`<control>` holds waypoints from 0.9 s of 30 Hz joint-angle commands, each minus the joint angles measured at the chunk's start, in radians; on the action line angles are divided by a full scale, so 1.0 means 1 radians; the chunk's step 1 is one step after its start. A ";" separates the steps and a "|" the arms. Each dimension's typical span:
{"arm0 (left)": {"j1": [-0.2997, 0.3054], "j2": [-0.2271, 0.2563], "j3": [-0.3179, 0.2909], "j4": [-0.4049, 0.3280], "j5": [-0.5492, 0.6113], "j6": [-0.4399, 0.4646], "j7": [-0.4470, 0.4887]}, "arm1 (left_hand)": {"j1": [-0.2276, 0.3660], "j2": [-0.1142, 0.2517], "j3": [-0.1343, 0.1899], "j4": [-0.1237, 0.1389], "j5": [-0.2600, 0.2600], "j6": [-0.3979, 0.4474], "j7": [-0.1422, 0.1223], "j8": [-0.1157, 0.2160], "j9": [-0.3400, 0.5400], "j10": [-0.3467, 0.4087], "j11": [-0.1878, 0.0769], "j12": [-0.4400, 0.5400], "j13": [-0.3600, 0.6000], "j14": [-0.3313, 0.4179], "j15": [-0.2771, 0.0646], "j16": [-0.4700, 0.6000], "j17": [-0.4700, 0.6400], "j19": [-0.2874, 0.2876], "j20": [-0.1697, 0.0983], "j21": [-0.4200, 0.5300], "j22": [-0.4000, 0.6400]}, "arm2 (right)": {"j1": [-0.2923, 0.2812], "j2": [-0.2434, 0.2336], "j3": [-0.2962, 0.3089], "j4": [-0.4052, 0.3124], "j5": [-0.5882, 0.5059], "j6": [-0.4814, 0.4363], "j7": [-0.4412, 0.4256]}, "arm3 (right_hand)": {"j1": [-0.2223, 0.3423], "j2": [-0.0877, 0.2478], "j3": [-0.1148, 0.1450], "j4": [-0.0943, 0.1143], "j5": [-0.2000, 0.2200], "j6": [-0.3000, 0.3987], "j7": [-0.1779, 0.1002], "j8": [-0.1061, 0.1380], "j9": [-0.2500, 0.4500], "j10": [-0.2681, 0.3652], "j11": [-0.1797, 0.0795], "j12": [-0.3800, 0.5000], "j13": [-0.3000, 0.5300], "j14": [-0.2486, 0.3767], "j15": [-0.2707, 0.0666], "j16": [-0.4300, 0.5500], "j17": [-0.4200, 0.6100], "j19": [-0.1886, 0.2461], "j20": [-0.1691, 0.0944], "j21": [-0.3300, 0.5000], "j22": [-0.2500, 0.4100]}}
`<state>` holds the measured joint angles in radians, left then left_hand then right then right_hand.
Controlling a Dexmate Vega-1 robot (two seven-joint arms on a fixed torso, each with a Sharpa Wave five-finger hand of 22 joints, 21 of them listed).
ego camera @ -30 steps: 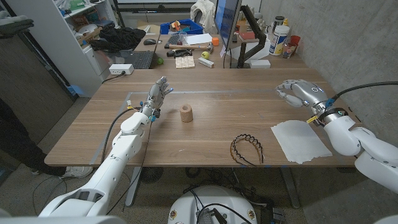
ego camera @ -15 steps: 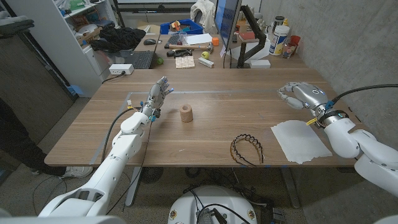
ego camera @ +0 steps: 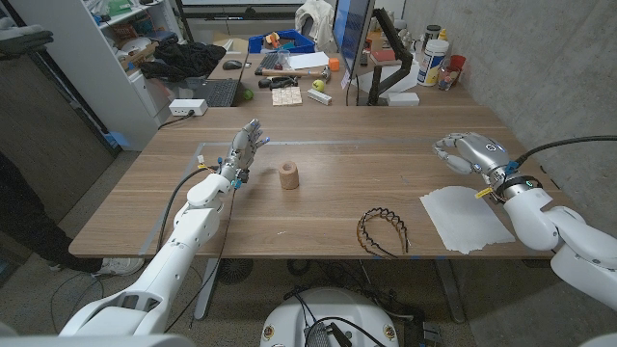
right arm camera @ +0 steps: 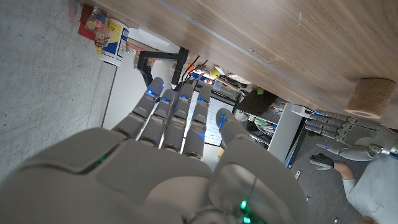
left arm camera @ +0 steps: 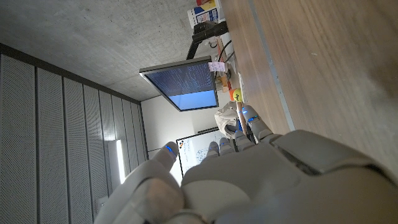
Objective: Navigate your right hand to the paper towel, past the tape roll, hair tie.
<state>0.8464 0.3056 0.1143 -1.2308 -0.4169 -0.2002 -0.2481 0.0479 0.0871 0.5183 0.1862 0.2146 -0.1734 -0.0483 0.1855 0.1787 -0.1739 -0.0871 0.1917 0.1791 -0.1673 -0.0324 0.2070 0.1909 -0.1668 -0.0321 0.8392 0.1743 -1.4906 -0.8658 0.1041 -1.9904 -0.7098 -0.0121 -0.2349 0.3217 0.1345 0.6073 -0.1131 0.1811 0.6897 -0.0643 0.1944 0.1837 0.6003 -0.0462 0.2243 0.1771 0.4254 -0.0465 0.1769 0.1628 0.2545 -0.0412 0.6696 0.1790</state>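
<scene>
Here the right hand (ego camera: 469,151) hovers beyond the paper towel (ego camera: 466,218), fingers loosely apart, holding nothing; left hand (ego camera: 245,147) likewise. No writing legible.

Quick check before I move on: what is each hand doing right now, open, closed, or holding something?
Left hand: open, fingers straight and apart, holding nothing.
Right hand: half open, holding nothing, beyond the paper towel.

Even, bright indoor light, soft shadows (wrist views slightly blurred close-up).
</scene>
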 commanded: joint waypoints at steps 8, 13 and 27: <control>-0.005 -0.006 0.001 0.014 -0.001 -0.006 -0.009 | -0.008 0.089 0.006 -0.001 0.004 -0.147 -0.003 0.005 0.004 -0.156 -0.009 0.004 0.002 -0.265 -0.049 0.002 0.003 -0.280 -0.096 -0.004 0.006 | -0.042 0.008 0.028 -0.013 0.003 -0.004 0.025 | 0.018 -0.021 0.006 -0.021 0.001 -0.010 -0.005 -0.009 0.003 -0.008 -0.003 -0.013 0.002 0.000 -0.085 -0.003 0.001 0.006 -0.070 -0.007 0.003; -0.007 -0.007 0.002 0.017 0.000 -0.007 -0.010 | -0.008 0.089 0.006 -0.001 0.004 -0.147 -0.003 0.005 0.004 -0.156 -0.009 0.004 0.002 -0.265 -0.049 0.001 0.003 -0.280 -0.095 -0.005 0.006 | -0.045 0.012 0.024 -0.013 0.000 -0.009 0.034 | 0.020 -0.023 0.007 -0.024 0.002 -0.011 -0.003 -0.009 0.003 -0.005 0.000 -0.013 0.002 0.001 -0.085 -0.003 0.001 0.005 -0.069 -0.008 0.003; -0.005 -0.005 0.000 0.015 0.000 -0.008 -0.008 | -0.009 0.089 0.007 -0.001 0.004 -0.148 -0.003 0.004 0.004 -0.156 -0.010 0.003 0.002 -0.265 -0.048 0.001 0.003 -0.279 -0.095 -0.008 0.006 | -0.055 0.022 0.017 -0.015 -0.007 -0.028 0.038 | 0.023 -0.028 0.010 -0.031 0.002 -0.017 -0.005 -0.010 0.003 -0.009 -0.003 -0.016 0.002 -0.004 -0.084 -0.004 0.002 0.004 -0.070 -0.012 0.003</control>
<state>0.8403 0.2999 0.1151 -1.2154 -0.4172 -0.2070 -0.2569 0.0479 0.0871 0.5183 0.1863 0.2146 -0.1734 -0.0483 0.1855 0.1787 -0.1739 -0.0871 0.1917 0.1791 -0.1673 -0.0324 0.2070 0.1909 -0.1668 -0.0321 0.8316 0.1742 -1.5357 -0.8508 0.1255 -2.0023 -0.7106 -0.0258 -0.2029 0.3431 0.1130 0.6142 -0.1367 0.1811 0.6785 -0.0715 0.1874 0.1837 0.5925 -0.0464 0.2089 0.1771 0.4253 -0.0464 0.1770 0.1630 0.2545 -0.0411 0.6592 0.1790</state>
